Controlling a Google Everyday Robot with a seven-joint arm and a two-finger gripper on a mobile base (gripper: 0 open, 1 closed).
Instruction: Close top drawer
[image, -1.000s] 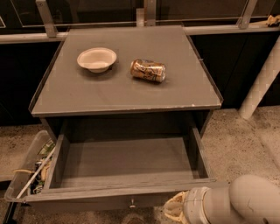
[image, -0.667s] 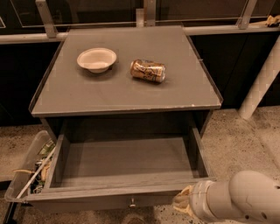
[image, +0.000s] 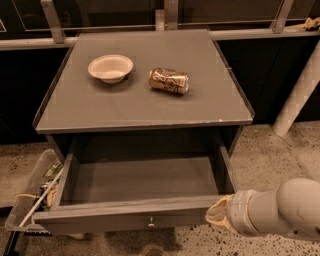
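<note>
At the far left, on the speckled floor, a clear plastic bin (image: 22, 210) holding scraps lies tilted just beside the bench (image: 150, 107); the bench is a dull-grey cabinet with a flat top and a thin raised rim. The top drawer (image: 125, 217) stands pulled well out from under that top, towards the camera; it is wide and shallow, the same dull grey, its inside bare, its flat front panel carrying one small round metal knob (image: 151, 220) at centre. On the bench top a pale paper bowl (image: 110, 68) sits upright to the left; a golden-brown drink can (image: 169, 81) lies on its side to the right of it, apart from the bowl. The hand (image: 217, 216), yellowish at its tip, is at the right end of the drawer's front panel, touching or all but touching it; whether it is open or closed cannot be told, and it grips nothing visible; its thick white arm (image: 280, 210) runs off the lower right. A white post (image: 300, 90) leans at the right edge.
</note>
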